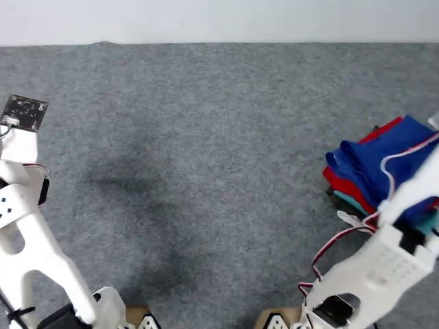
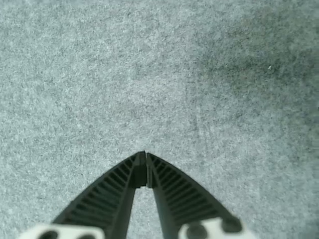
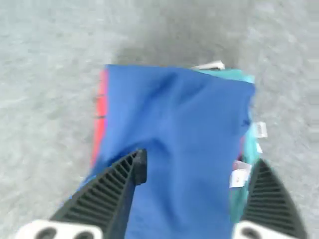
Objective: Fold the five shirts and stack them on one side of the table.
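A stack of folded shirts [image 1: 374, 171] lies at the right edge of the grey table, with a blue shirt [image 3: 179, 134] on top and red [image 3: 101, 114] and teal [image 3: 234, 77] ones beneath. My right gripper [image 3: 197, 167] hovers open just above the blue shirt, one finger on each side of it, nothing held. The right arm [image 1: 384, 264] covers the near part of the stack in the high view. My left gripper [image 2: 146, 158] is shut over bare carpet at the far left, empty; its arm [image 1: 24, 226] stands at the left edge.
Grey carpet-like cloth [image 1: 206, 151] covers the table, with a wide open stretch between the arms. A white wall edge [image 1: 219, 20] runs along the far side. Red, white and black cables [image 1: 329, 250] hang by the right arm.
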`<state>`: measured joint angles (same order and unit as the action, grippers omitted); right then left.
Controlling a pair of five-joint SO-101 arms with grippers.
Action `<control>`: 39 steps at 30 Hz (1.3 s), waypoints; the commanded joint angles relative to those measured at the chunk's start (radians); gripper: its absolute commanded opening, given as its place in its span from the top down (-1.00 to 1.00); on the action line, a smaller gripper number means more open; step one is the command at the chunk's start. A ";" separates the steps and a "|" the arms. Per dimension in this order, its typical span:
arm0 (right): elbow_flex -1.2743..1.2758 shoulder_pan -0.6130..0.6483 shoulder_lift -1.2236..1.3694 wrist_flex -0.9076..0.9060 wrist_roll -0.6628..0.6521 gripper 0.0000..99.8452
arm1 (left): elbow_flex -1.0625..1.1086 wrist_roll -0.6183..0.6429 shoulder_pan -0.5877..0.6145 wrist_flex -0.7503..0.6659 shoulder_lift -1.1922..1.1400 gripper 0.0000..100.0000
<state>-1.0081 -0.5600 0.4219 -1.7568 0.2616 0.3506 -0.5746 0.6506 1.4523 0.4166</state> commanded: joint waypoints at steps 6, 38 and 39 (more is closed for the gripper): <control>0.166 0.188 -0.059 -0.038 -0.107 0.96 | -0.005 -0.003 -0.002 -0.012 0.031 0.99; 0.519 0.074 -0.200 -0.038 -0.239 0.98 | -0.005 -0.003 0.000 -0.005 0.026 0.99; 0.552 0.048 -0.200 -0.038 -0.250 0.98 | -0.005 -0.003 0.000 -0.005 0.026 0.99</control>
<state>-0.5063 -0.4250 0.2839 -1.7568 0.0468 0.3506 -0.5746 0.6521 1.4523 0.4166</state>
